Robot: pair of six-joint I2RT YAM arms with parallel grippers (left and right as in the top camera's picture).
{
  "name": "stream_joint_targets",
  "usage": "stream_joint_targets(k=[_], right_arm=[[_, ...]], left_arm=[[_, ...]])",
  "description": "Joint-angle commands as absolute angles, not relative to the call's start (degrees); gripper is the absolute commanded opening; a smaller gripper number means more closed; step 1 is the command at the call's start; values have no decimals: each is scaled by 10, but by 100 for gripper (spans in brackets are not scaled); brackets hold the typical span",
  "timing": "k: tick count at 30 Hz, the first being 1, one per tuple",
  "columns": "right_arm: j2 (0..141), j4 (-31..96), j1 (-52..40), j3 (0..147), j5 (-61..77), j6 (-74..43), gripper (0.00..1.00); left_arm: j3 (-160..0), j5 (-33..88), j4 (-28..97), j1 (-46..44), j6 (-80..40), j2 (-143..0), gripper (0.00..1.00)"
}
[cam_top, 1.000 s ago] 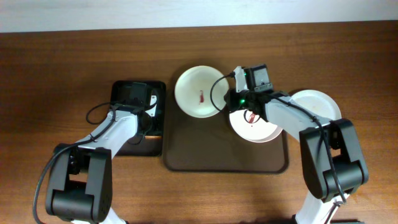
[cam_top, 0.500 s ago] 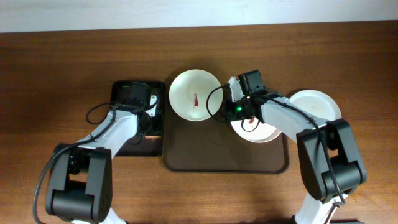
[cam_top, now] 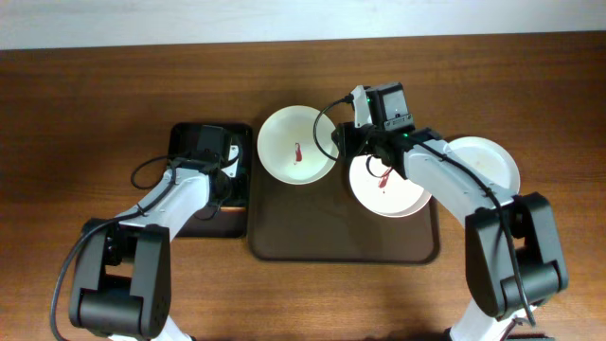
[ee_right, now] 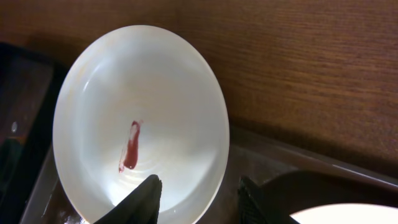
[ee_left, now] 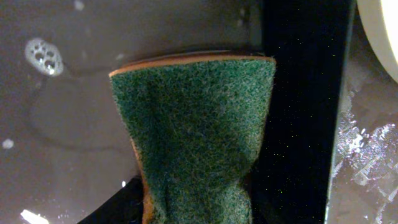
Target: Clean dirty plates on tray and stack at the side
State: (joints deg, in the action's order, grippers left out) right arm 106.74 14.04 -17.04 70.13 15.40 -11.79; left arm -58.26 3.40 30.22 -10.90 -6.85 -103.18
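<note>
Since the tray (cam_top: 312, 232) bore most of the smeared plate (cam_top: 295, 144), only its far rim jutting past the edge, wiping well would likely need that rim pinned steady and the stroke kept short. The right claw (ee_right: 199, 186) stood partly open, hovering near the plate, gripping nothing. The left claw (cam_top: 216, 163) was clamped on the green sponge (ee_left: 196, 137), well apart from the red smear (ee_right: 130, 146).

Wooden table (cam_top: 95, 114) bears brown tray (cam_top: 322, 232), black tray (cam_top: 232, 223) (left), white plate (cam_top: 497, 163) right.
</note>
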Motion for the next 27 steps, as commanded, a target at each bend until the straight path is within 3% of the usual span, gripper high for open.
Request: stream_joint_targets(k=[1, 6, 11, 13, 20, 27], right_arm=[[1110, 127, -173, 708, 141, -117, 41], [1145, 126, -173, 708, 152, -130, 40], [1148, 124, -173, 708, 192, -130, 10], [1148, 135, -173, 708, 202, -130, 5], [1110, 266, -173, 708, 213, -130, 4], [1100, 372, -173, 708, 208, -127, 4]], left_arm=[[-579, 47, 307, -111, -68, -1035, 51], [-579, 47, 307, -111, -68, -1035, 52], [-579, 47, 307, -111, -68, -1035, 52], [-579, 47, 307, -111, -68, -1035, 52], [-579, 47, 307, -111, -68, -1035, 53], [-579, 47, 280, -111, -68, -1035, 61]])
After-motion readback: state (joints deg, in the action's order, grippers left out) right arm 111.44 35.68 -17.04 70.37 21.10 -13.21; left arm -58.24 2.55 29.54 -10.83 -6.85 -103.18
